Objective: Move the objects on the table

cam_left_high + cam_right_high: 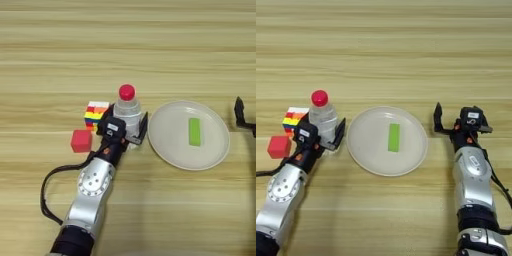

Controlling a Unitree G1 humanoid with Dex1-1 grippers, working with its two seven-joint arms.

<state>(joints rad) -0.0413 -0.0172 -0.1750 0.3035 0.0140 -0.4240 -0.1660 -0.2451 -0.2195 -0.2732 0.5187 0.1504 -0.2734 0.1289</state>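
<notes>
Left gripper (126,131) spread wide around clear bottle with red cap (127,107), upright left of desk (150,40) centre. Puzzle cube (96,114) and red cube (81,140) just left. Right gripper (456,120) open, idle right of white plate (368,150) with green strip (393,137).

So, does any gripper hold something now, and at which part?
The left gripper has its fingers on either side of the lower body of the bottle, which stands on the table. It has no firm hold. The right gripper holds nothing.
</notes>
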